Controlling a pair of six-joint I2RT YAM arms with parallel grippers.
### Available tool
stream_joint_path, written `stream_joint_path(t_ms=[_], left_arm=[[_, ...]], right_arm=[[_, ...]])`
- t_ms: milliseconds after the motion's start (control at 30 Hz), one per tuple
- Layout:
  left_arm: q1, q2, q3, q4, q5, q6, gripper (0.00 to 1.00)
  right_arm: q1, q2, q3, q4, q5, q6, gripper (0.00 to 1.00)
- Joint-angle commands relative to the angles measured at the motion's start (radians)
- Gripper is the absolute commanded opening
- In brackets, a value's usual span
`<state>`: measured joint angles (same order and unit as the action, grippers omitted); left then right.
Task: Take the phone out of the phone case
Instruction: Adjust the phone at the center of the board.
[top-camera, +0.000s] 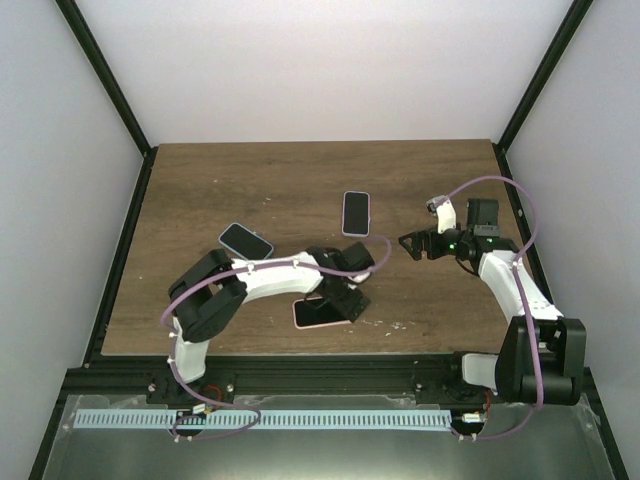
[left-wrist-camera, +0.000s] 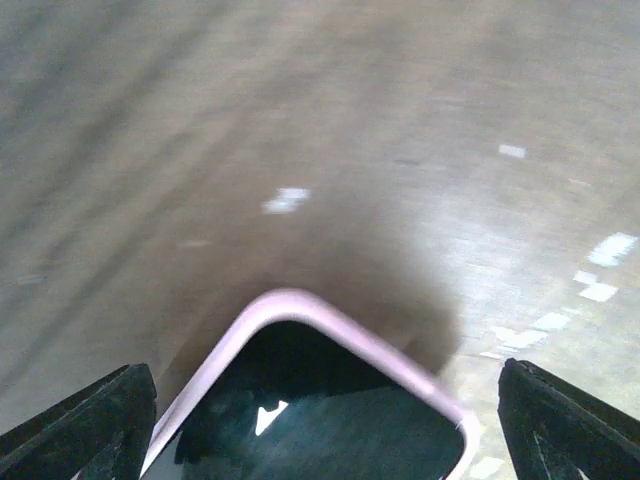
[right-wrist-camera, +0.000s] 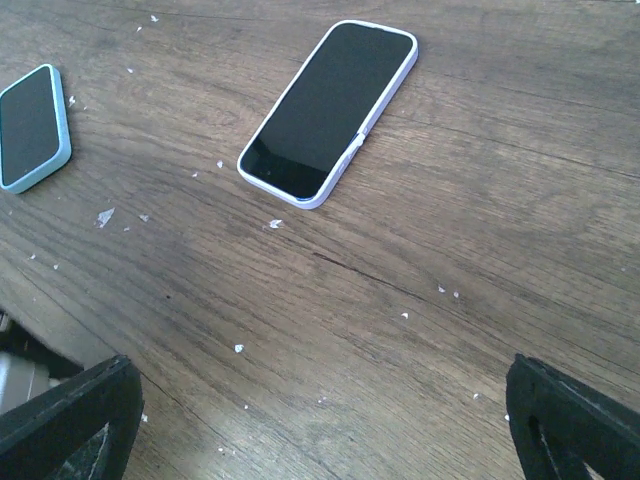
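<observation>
Your dark wood table (top-camera: 250, 190) is white-flecked, boxed by pale walls (top-camera: 320, 70). Left gripper (left-wrist-camera: 325, 405) gapes over pink-cased phone (left-wrist-camera: 330, 440); right gripper (right-wrist-camera: 320, 420) gapes too, holding nothing.

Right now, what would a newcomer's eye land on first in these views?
Three phones lie on the wooden table. The left gripper hangs open over the pink-cased phone near the front edge. The right gripper is open above bare wood, with the white-cased phone and the teal-cased phone lying face up off to its left.
</observation>
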<state>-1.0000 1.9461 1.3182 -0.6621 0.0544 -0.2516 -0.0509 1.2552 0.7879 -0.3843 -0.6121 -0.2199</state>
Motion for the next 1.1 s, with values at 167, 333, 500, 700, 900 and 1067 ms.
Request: stream_joint_path(t_ms=[167, 333, 500, 700, 900, 1067], left_arm=[[-0.088, -0.278, -0.116, 0.046, -0.156, -0.089, 0.98], [-0.158, -0.414, -0.255, -0.042, 0.098, -0.203, 0.88], [-0.175, -0.456, -0.38, -0.067, 0.236, -0.349, 0.88], [-0.141, -0.401, -0.392, -0.032, 0.162, -0.459, 1.0], [-0.092, -0.288, -0.369, 0.083, 0.134, -0.52, 1.0], [-0.047, -0.214, -0.27, 0.062, 0.073, -0.53, 1.0]], right_arm=[[0.002, 0.013, 0.023, -0.016, -0.025, -0.001, 1.0], [0.002, 0.033, 0.026, -0.019, -0.048, -0.006, 1.0], [0.002, 0.049, 0.036, -0.025, -0.05, -0.009, 1.0], [0.002, 0.041, 0.033, -0.025, -0.049, -0.012, 1.0], [0.002, 0.036, 0.028, -0.032, -0.052, -0.013, 1.0], [0.002, 0.035, 0.028, -0.033, -0.048, -0.012, 1.0]])
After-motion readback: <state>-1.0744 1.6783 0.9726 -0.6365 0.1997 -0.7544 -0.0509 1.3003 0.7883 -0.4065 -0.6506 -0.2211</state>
